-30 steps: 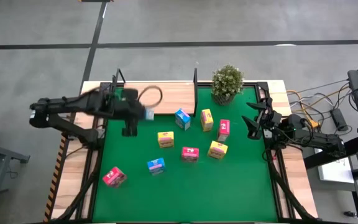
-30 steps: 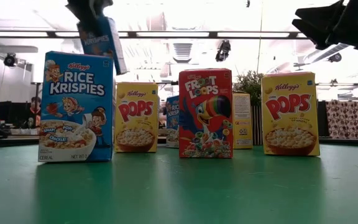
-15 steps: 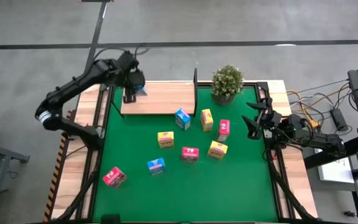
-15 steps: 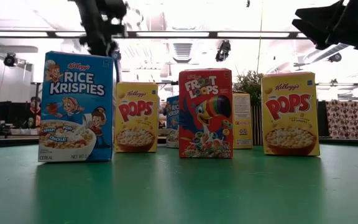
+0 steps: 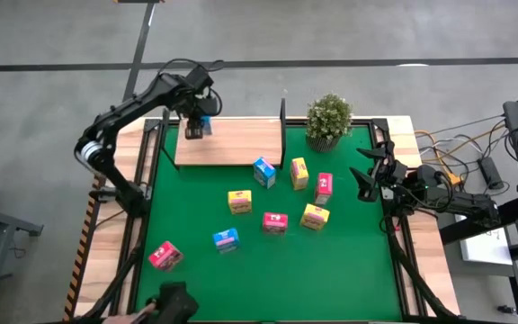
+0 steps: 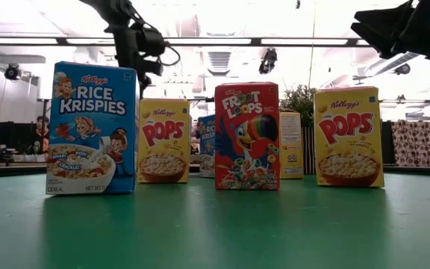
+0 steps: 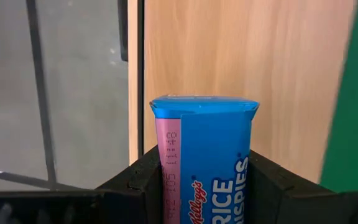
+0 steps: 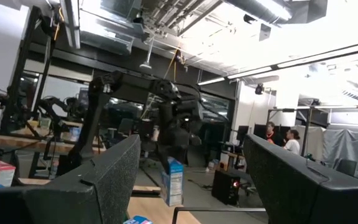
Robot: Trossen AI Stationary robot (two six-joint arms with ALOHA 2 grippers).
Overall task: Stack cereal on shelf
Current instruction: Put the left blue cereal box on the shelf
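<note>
My left gripper (image 5: 196,126) is shut on a blue Rice Krispies box (image 7: 205,155) over the left end of the wooden shelf (image 5: 232,142), beside its black end frame (image 7: 132,62). The right wrist view shows this box (image 8: 174,180) upright under the arm. Several more cereal boxes stand on the green mat: blue ones (image 5: 263,171) (image 5: 226,239), yellow ones (image 5: 299,173) (image 5: 239,202) (image 5: 314,217) and pink-red ones (image 5: 323,186) (image 5: 275,222) (image 5: 165,256). My right gripper (image 5: 364,180) waits open at the mat's right edge. My left gripper pinches the blue box between its two fingers (image 7: 143,183), one on each of two opposite sides (image 7: 166,180), at its upper part. The fingers come from above, pointing down. The box hangs upright, its lower end (image 7: 204,104) toward the shelf; whether it touches the wood I cannot tell.
A potted green plant (image 5: 328,120) stands at the shelf's right end, by the second black end frame (image 5: 282,112). The shelf's plank is bare wood to the right of the held box. A dark object and a hand show at the table's near edge (image 5: 171,304).
My left gripper has carried the blue box from above the mat's far left part toward the table's far edge, to over the shelf's left end. Its wrist has turned on the way, and the box, tilted before, now hangs upright. The gripper has stayed shut on it.
</note>
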